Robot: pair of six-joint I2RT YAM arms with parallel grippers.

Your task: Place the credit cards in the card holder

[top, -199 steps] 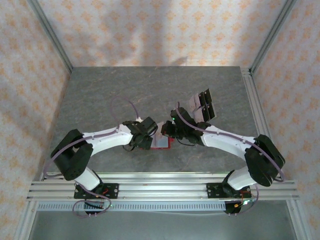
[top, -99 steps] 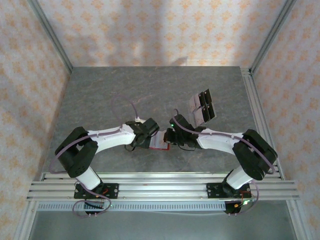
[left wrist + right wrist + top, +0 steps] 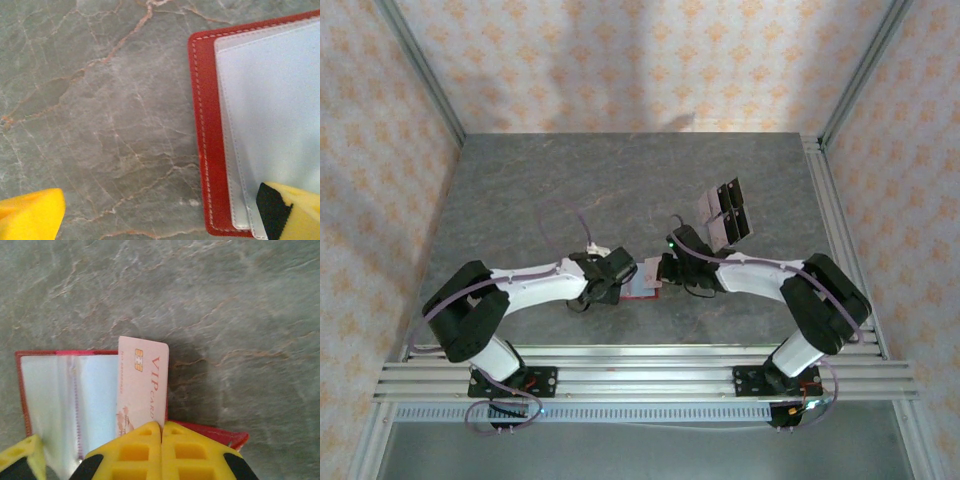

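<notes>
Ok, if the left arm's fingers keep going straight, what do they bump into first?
Probably the card holder. The left fingers are wide open, with one over its pale inner corner and the other over bare table. I cannot tell how near they are.

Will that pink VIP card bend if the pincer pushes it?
Probably stiff: the VIP card looks flat and straight-edged, held in the shut right pincer over the card holder. It would likely slide easily: that holder looks glossy inside. Thin and light, so the shut right pincer can hold it.

Open red card holder (image 3: pixel 55 400), pink card (image 3: pixel 142 390) overlapping
</notes>
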